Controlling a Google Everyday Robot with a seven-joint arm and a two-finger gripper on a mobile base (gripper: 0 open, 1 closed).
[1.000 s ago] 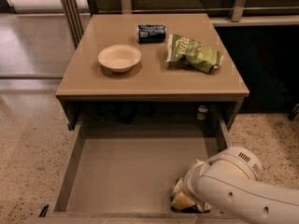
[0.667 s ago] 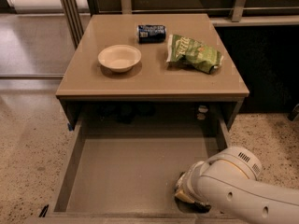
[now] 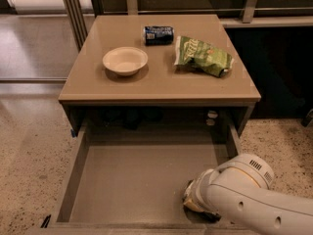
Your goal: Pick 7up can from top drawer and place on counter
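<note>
Soft glare sheens the counter (image 3: 161, 82), while the gripper (image 3: 194, 205) sits shadowed at the near right of the top drawer (image 3: 132, 180).

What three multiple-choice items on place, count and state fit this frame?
1. Where in the drawer is the pincer? A back left; B centre; C front right.
2. How many things lie on the counter? A one; B three; C five.
3. The drawer is: A open; B shut; C lifted out.
Answers: 1 C, the arm ends in that corner. 2 B, a bowl, blue can and bag. 3 A, its floor shows in front of the counter.
</note>
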